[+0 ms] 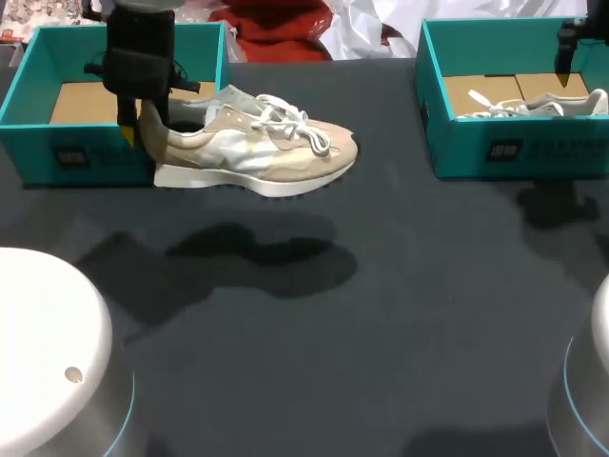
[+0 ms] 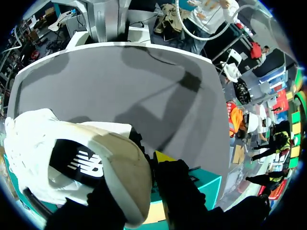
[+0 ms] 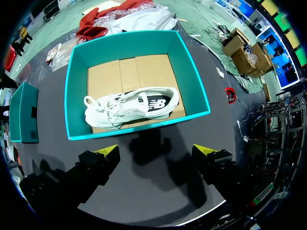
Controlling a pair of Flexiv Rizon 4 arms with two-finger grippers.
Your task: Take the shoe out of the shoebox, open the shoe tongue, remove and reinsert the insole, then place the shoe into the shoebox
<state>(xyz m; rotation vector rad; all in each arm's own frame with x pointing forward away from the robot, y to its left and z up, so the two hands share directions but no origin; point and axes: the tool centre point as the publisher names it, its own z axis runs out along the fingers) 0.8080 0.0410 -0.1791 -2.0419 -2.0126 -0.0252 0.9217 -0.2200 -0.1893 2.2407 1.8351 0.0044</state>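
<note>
Left gripper (image 1: pixel 141 124) pinches the beige shoe (image 1: pixel 252 148) by its heel, lifted off the table (image 1: pixel 400 324) just before the left shoebox (image 1: pixel 86 152) — toe toward the middle. Right gripper (image 3: pixel 156 153) hangs wide apart over the right shoebox (image 3: pixel 139 129), a second shoe (image 3: pixel 129 105) inside.

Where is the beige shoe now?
Head view, left side: the beige shoe is held by its heel in the left gripper, in front of the left shoebox.

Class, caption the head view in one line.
Left gripper holds a beige shoe by its heel beside the left teal shoebox.
</note>
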